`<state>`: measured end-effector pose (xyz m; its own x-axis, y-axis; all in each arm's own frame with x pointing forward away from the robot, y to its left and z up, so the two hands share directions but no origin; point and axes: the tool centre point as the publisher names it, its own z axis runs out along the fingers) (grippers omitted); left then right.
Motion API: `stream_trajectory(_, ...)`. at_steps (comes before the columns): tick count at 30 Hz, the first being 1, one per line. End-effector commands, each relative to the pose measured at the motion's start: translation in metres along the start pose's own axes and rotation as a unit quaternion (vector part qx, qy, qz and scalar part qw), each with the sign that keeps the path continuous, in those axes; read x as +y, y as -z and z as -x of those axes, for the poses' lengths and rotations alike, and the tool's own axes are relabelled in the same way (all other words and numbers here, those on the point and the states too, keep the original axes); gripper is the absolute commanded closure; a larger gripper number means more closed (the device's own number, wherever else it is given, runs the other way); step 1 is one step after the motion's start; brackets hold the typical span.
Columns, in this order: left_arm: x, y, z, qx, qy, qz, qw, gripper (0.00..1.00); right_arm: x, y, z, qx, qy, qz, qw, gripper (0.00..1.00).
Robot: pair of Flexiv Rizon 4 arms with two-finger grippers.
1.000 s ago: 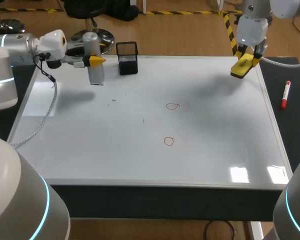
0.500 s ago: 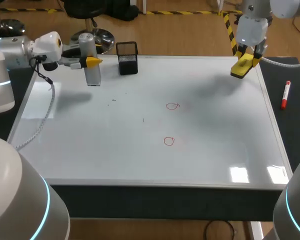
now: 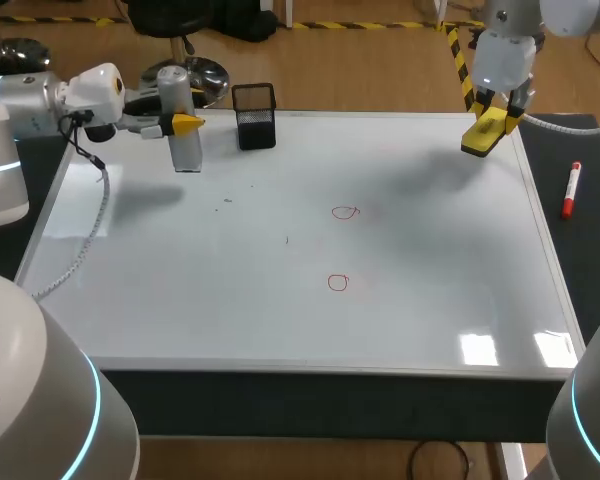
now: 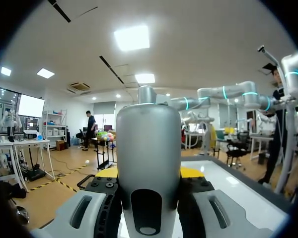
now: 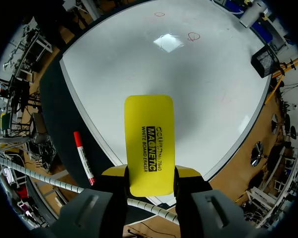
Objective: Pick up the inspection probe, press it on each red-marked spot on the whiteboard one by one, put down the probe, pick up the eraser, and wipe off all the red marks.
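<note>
**Item 1 – probe** (image 3: 187, 150). Grey cylinder with a plain flat top, held upright over the far-left corner of the whiteboard (image 3: 430, 290). It seems to hang clear of the surface, though contact cannot be ruled out.
- Holder: left tool (image 3: 185, 124), closed on the body from two sides, about mid-height.
- Handling (judged): rigid, smooth-skinned, probably metal, so likely somewhat heavy and prone to slip. A mid-body grip suits it, but pressing straight down the axis could make it slide up between the pads.

**Item 2 – eraser** (image 5: 149, 139). Flat yellow block, over the far-right corner of the whiteboard.
- Holder: right tool (image 5: 151, 172), clamped across the narrow sides at one end, with most of the block jutting ahead.
- Handling (judged): light, with a stiff shell. An end grip gives leverage, so it could pivot under wiping pressure.

**Item 3 – red marks.** Two small rings near the whiteboard's middle: far one (image 3: 345, 211), near one (image 3: 338, 282). Both are intact and well apart from either tool.

**Sundries.** A black mesh pot (image 3: 254, 116) stands at the far edge, just beside the probe. A red marker (image 3: 572, 189) lies on the bench (image 3: 592, 270) off the right edge.
</note>
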<state>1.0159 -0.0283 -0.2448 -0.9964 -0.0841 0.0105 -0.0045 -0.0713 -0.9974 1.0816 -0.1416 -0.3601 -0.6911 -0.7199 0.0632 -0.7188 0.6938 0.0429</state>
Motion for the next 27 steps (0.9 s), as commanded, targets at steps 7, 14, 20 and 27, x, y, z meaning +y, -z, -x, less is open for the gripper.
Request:
stream_trajectory(7,-0.002,-0.001,-0.002,-0.003,-0.001,0.001,1.000,1.00,0.024,0.003,0.021,0.005,0.042,-0.003,0.999,1.00)
stream_trajectory(14,-0.002,-0.001,-0.002,-0.003,-0.001,0.001,1.000,1.00,0.061,0.001,0.048,0.008,0.107,-0.006,0.994,1.00)
stream_trajectory(20,-0.002,-0.001,-0.002,-0.003,-0.001,0.001,1.000,1.00,0.101,0.002,0.063,0.006,0.163,-0.006,0.987,1.00)
stream_trajectory(27,-0.002,-0.001,-0.002,-0.003,-0.001,0.001,1.000,1.00,0.152,0.009,0.078,-0.015,0.233,0.001,0.972,1.00)
